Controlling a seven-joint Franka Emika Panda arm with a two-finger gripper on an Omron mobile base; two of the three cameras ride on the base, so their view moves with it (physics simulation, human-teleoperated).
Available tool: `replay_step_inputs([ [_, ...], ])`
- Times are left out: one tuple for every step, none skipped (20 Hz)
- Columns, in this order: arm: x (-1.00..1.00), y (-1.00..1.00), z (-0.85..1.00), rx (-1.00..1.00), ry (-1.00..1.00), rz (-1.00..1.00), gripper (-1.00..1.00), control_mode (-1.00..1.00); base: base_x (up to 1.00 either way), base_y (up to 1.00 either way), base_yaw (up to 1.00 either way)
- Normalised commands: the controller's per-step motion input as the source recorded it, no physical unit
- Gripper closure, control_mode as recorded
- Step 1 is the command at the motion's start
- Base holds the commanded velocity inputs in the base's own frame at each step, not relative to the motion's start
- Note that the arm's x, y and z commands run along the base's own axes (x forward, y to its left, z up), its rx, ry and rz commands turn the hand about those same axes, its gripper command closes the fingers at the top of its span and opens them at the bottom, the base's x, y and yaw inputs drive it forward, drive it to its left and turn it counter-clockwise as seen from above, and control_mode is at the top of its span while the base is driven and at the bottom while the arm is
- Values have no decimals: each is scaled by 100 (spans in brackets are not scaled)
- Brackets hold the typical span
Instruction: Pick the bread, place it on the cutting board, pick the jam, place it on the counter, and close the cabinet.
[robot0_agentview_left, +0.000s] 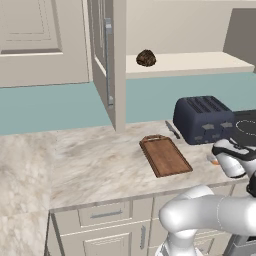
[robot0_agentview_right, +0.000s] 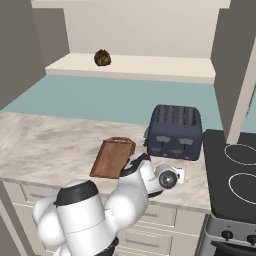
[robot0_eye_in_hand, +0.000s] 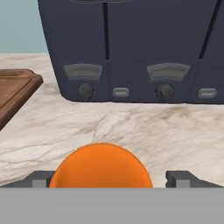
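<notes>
The end effector (robot0_eye_in_hand: 101, 186) sits low over the counter (robot0_eye_in_hand: 131, 131), right in front of the toaster (robot0_eye_in_hand: 131, 48). The jam (robot0_eye_in_hand: 101, 166) is between its two fingers (robot0_eye_in_hand: 41, 179), one on each side of the jar. The grey band cuts off the bottom of the jar and the finger tips, so I cannot tell if the fingers squeeze it or just stand beside it. I also cannot tell if the jar rests on the counter. You see just a round orange hump, so which way the jar points is not clear.

From the left base view, only a bit of orange shows by the white hand, near the counter's front edge. From the right base view the arm hides the jar.

The board (robot0_agentview_left: 165, 156) lies flat on the counter, just left of the toaster. Its long side runs from the front of the counter toward the wall, a bit slanted. Its small handle is at the far end, near the wall. A knife (robot0_agentview_left: 172, 129) lies between the board and the toaster.

The bread (robot0_agentview_left: 146, 58) sits on the shelf inside the cabinet (robot0_agentview_left: 112, 65). The cabinet door stands open. The stove (robot0_agentview_right: 235, 175) is right of the toaster.
</notes>
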Motion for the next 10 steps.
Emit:
replay_step_inputs([
  [-11,2,0,0,0,0,-100,-100,0,0,0],
  [-6,4,0,0,0,0,-100,-100,0,0,0],
  [-9,9,0,0,0,2,-100,-100,0,0,0],
  [-9,7,0,0,0,2,-100,-100,0,0,0],
  [-9,7,0,0,0,2,-100,-100,0,0,0],
  [-6,8,0,0,0,1,-100,-100,0,0,0],
  [-4,8,2,0,0,1,-100,-100,0,0,0],
  [0,9,6,0,0,1,-100,-100,0,0,0],
  [0,9,10,0,0,1,-100,-100,0,0,0],
  [0,7,14,0,0,3,-100,-100,0,0,0],
])
